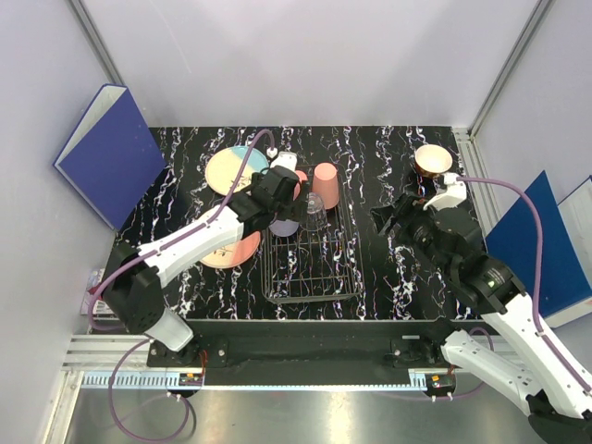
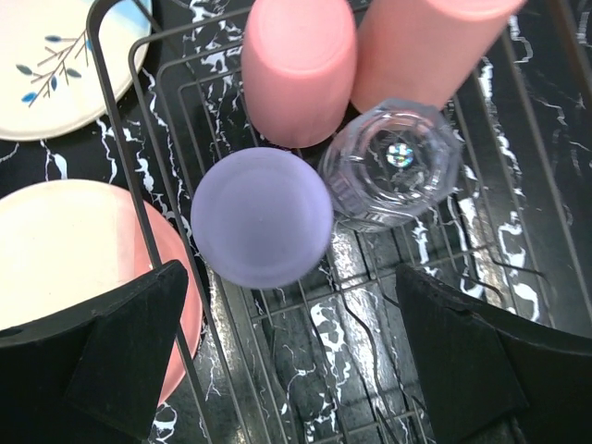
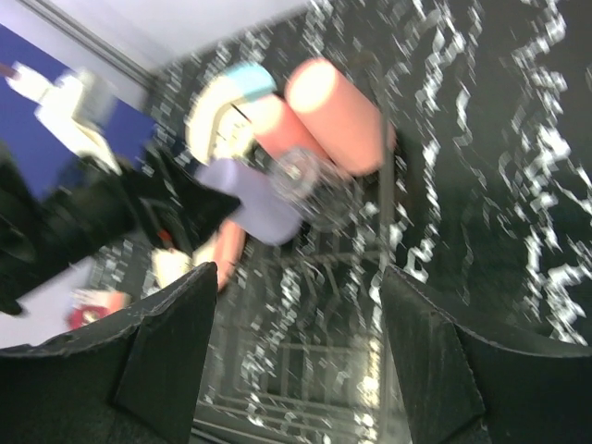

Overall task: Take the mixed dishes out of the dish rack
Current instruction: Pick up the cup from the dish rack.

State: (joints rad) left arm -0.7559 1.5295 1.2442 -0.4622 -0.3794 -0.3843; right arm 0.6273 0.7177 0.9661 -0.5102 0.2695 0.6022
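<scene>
Left pincer [image 2: 296,370], wide and empty, hangs over the upturned lavender cup [image 2: 262,217] in the dish rack [image 2: 126,153]: probably light, stiff, slick, best pinched across its sides.

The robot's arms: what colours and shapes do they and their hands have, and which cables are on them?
The left arm and right arm have white links with black joints. The left hand and right hand are black, each with two broad, wedge-shaped fingers. A purple cable runs along each arm.
</scene>
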